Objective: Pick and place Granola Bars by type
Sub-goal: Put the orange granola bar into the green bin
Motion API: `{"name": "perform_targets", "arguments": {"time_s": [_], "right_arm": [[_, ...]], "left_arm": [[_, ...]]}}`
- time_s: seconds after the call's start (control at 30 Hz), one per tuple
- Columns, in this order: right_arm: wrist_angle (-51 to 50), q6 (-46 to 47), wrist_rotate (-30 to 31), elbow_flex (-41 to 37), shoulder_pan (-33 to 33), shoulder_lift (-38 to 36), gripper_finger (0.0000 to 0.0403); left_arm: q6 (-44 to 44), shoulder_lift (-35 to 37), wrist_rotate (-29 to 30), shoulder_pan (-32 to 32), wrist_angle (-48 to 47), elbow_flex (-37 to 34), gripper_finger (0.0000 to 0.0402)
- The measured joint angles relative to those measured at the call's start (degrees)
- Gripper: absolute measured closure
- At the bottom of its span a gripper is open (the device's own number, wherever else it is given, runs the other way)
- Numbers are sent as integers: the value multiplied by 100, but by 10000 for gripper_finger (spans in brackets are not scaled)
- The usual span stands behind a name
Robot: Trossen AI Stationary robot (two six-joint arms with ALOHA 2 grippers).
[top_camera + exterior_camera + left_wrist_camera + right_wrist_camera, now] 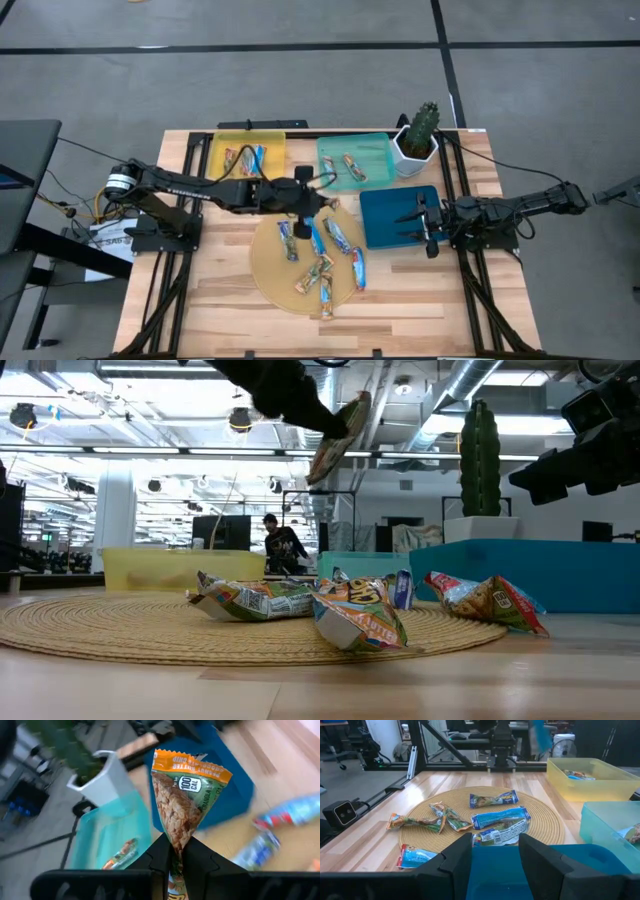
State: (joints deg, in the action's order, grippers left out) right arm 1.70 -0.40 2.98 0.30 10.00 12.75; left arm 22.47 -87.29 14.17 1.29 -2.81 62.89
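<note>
My left gripper (308, 205) hovers over the far edge of the round woven mat (270, 275), shut on an orange-wrapped granola bar (185, 795), which the low view shows lifted high (340, 435). Several blue-and-white and orange bars (322, 255) lie flat on the mat, also seen in the right wrist view (495, 817). A few bars lie in the yellow tray (225, 150) and two in the teal tray (372, 150). My right gripper (428, 225) waits open over the blue tray (385, 215), touching nothing. My left gripper pinches the orange bar between its two fingers around the middle of the wrapper (176, 842). The rest of the bar sticks out on both sides of the fingers, its crimped orange end (192, 767) farthest away. The bar is lifted clear of the mat.
A cactus in a white pot (420, 135) stands at the table's far right, beside the teal tray. The three trays line the far side and right of the mat. Bare wood shows along the near edge (300, 330). A person sits in the room beyond (280, 545).
</note>
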Motion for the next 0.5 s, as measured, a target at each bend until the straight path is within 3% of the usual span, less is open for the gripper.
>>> {"name": "perform_targets", "arguments": {"time_s": [0.5], "right_arm": [[1,0,0,1,0,-2,249]], "left_arm": [[-3133,0,-97,-1414,1019,0,374]]}}
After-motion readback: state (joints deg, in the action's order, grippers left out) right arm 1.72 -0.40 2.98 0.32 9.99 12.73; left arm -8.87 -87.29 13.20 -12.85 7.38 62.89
